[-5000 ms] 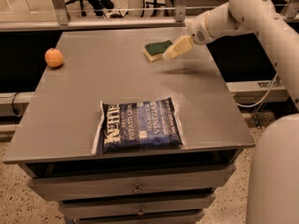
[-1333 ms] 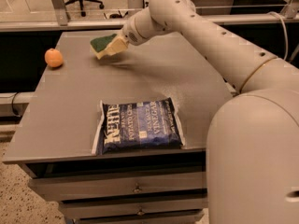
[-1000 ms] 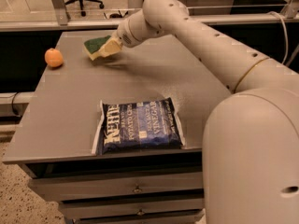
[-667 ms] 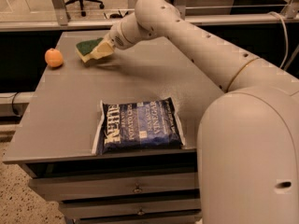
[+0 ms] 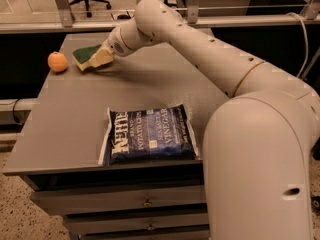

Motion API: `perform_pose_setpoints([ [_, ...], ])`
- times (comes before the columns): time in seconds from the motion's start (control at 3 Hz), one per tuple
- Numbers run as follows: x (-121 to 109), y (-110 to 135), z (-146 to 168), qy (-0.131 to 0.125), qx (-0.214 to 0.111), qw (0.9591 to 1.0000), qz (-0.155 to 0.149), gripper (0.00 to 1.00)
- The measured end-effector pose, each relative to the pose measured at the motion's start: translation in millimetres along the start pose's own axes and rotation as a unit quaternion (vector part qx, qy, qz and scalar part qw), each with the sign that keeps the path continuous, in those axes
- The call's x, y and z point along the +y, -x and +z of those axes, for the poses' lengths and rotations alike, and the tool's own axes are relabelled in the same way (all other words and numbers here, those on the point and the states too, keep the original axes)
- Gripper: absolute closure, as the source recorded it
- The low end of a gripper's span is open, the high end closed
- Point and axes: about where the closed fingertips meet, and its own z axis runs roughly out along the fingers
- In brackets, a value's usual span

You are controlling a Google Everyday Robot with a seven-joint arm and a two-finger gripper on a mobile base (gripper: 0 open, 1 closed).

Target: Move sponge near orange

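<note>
A: Is it bright?
B: Not very. Warm, dim light falls from above (the white arm shines a bit on top).
A: Any shadows?
B: A soft one lies on the bench under the gripper, which grips the sponge near the far left corner. The small letters on the bag look smudgy.

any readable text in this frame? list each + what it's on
"KETTLE": large white brand word running sideways along the left end of the blue chip bag.
"VINEGAR": smaller line on the same bag; the other small print there is too blurred to read.
No text on the sponge, orange, table or gripper, which holds the sponge near the orange.
</note>
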Motion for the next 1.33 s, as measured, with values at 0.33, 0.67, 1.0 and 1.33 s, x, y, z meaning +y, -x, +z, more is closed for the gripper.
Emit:
perform_pose_setpoints([
  [0.33, 2.5, -1.7, 5.1, 0.002, 0.001, 1.0000, 0.002, 0.56],
  [0.67, 3.3, -2.5, 6.9, 0.003, 0.000, 1.0000, 0.004, 0.33],
  [1.0, 4.1, -1.7, 6.3, 0.006, -0.002, 1.0000, 0.005, 0.10],
  [1.33, 5.0, -1.4, 5.3, 0.007, -0.002, 1.0000, 0.005, 0.00],
])
